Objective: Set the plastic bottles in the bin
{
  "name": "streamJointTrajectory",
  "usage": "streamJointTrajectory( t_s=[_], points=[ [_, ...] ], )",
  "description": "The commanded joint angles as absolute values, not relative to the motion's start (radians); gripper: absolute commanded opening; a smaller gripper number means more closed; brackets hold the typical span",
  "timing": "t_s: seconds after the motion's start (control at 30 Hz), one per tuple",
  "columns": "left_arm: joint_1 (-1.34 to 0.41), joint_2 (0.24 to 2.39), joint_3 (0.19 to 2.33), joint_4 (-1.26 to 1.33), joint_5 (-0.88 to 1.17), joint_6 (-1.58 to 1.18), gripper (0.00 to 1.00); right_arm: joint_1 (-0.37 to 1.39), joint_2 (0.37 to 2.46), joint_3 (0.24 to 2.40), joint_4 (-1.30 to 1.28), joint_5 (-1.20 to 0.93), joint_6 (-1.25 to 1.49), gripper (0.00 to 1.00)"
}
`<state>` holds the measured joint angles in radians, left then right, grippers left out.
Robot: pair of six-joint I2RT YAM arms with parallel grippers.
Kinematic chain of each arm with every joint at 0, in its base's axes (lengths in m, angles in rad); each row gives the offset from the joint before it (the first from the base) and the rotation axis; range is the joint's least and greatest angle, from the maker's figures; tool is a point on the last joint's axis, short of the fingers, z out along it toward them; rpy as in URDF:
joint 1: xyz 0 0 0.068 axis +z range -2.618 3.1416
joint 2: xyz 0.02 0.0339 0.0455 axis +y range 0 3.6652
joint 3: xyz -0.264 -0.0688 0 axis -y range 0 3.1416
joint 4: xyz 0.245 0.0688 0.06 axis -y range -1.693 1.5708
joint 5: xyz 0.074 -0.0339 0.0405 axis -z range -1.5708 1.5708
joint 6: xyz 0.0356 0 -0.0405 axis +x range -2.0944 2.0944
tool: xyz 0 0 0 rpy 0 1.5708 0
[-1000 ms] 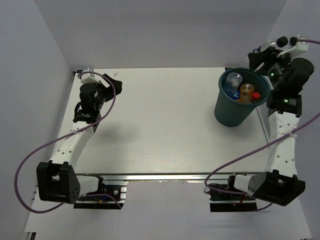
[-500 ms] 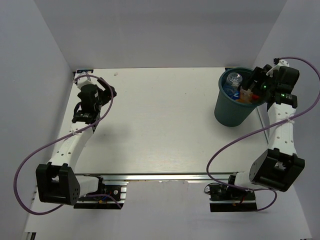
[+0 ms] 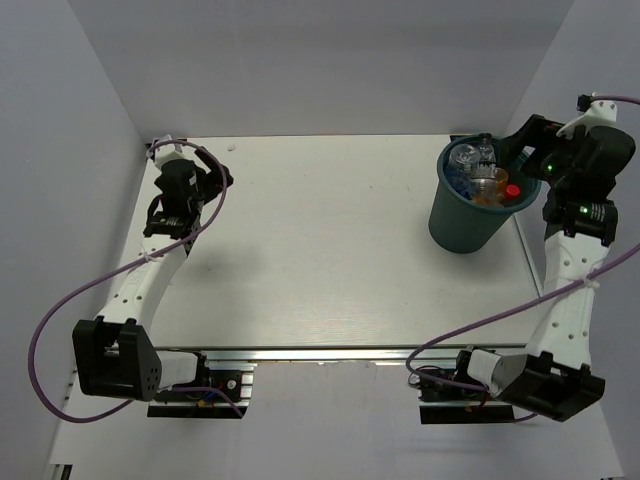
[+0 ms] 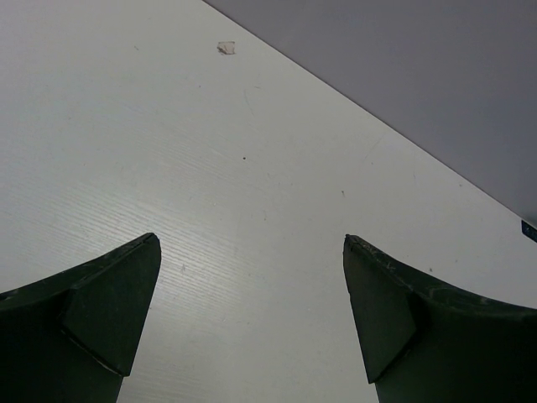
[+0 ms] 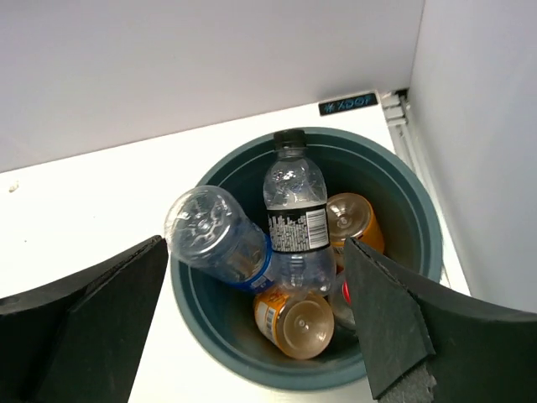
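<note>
— Plastic bottles (image 5: 289,273) are lying where, exactly?

— They are lying heaped inside the bin (image 5: 419,252), which is standing at the far right corner of the table (image 3: 320,260).

— Is any writing showing?

— The dark-labelled bottle (image 5: 295,220) is lying on top, its black cap (image 5: 289,138) pointing at the far rim. Its label is carrying white small print and a barcode, both too fine to read. A blue-labelled clear bottle (image 5: 216,239) is leaning against the left inner wall with its base facing the camera, so only a sliver of its label is showing. Beyond the bin, a dark sticker (image 5: 348,103) at the table's edge is reading "XDOF".

— What is getting hidden?

— An orange can (image 5: 295,323) is showing near the front and a second orange can (image 5: 352,220) at the right, both partly buried. A red cap (image 3: 512,190) is peeking out in the overhead view, with its bottle mostly covered. Anything lying deeper is not showing, so I am not giving a count.

— And the grippers?

— The right gripper (image 5: 253,243) is hovering above the bin and looking down into it, fingers spread wide and gripping nothing. The left gripper (image 4: 252,252) is hanging over bare table at the far left, well apart from the bin, likewise spread wide with nothing between. A small white scrap (image 4: 225,48) is lying ahead of it. The lower frame edge is cutting off both pairs of fingers.
</note>
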<state>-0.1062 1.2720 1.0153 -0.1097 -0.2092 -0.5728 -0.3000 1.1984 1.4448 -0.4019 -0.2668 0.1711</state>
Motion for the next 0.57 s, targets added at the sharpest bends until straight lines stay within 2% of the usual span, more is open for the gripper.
streamJointTrajectory(
  t_s=[0.0, 0.23, 0.4, 0.53],
  points=[
    [-0.1, 1.262, 1.057, -0.156, -0.222, -0.555, 0.98, -0.302, 1.097, 1.43, -0.377, -0.219, 0.15, 0.89],
    [-0.098, 1.183, 0.973, -0.183, -0.244, -0.583, 0.98, -0.302, 0.841, 1.146, -0.413, 0.055, 0.25, 0.89],
    [-0.098, 1.128, 0.933, -0.242, -0.304, -0.578, 0.98, -0.302, 0.655, 0.936, -0.414, 0.09, 0.262, 0.89],
    [-0.098, 1.066, 0.899, -0.258, -0.331, -0.569, 0.98, -0.302, 0.615, 0.916, -0.416, 0.075, 0.255, 0.89]
  ],
)
